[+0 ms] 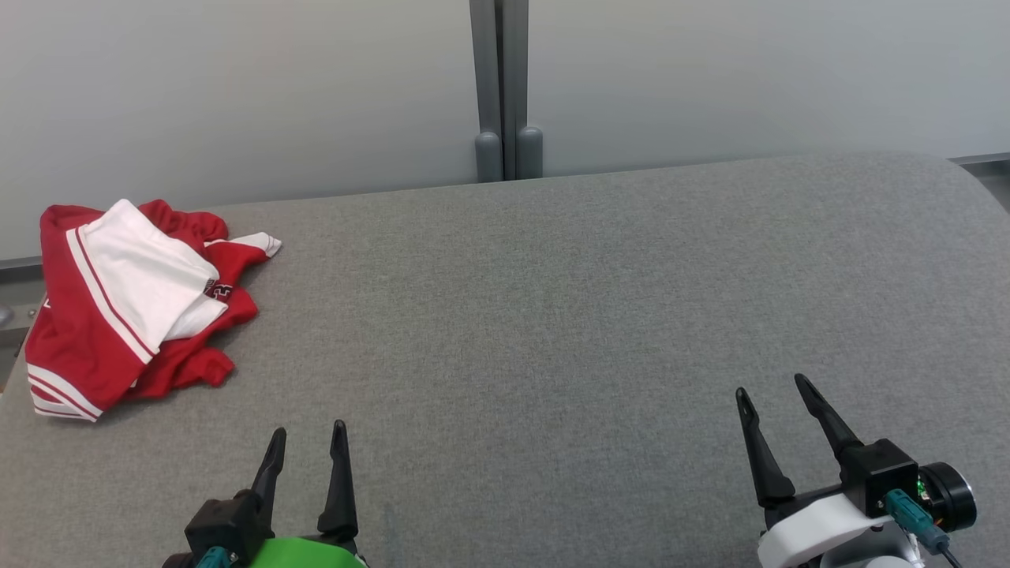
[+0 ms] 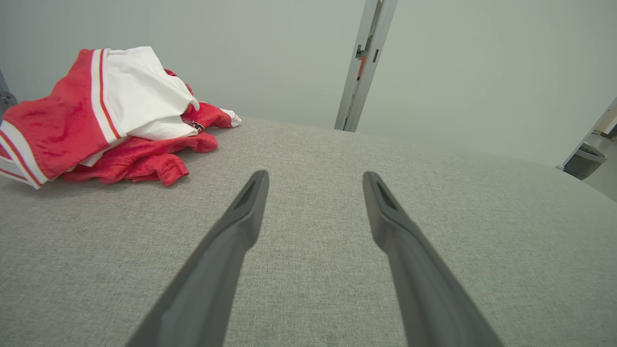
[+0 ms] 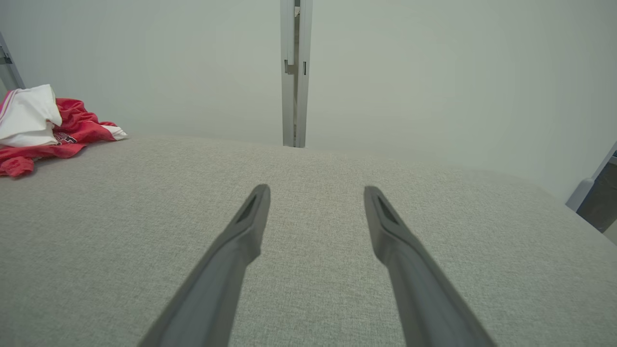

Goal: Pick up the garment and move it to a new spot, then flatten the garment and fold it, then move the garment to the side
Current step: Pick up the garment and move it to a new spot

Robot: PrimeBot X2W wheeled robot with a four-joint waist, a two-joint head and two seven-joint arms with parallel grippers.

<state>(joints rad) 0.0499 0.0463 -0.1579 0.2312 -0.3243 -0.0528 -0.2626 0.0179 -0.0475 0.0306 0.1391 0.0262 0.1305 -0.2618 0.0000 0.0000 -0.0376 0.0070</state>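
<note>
1. We find the garment, red with white panels and striped trim, lying crumpled in the upper left of the head view. It sits at the far left corner of the grey cloth-covered table.
2. Its long axis, as we read it, runs on a slant. It goes from the white-striped red hem at the lower left of the heap up to a narrow white-tipped end that points right, toward the frame's middle.
3. A white panel lies on top of the red, slanting from upper left to lower right across the heap.
4. Our left gripper is at the bottom of the frame, left of centre, and released. Its two dark fingers stand apart with bare table between them, tips pointing up the frame. The garment lies up and to the left, well apart from it.
5. Our right gripper is at the lower right, likewise released, with its fingers spread and leaning slightly left.
6. In the left wrist view the garment sits in the upper left corner; in the right wrist view it lies at the left edge.
7. Behind the table, at top centre, a grey post stands against a pale wall.
</note>
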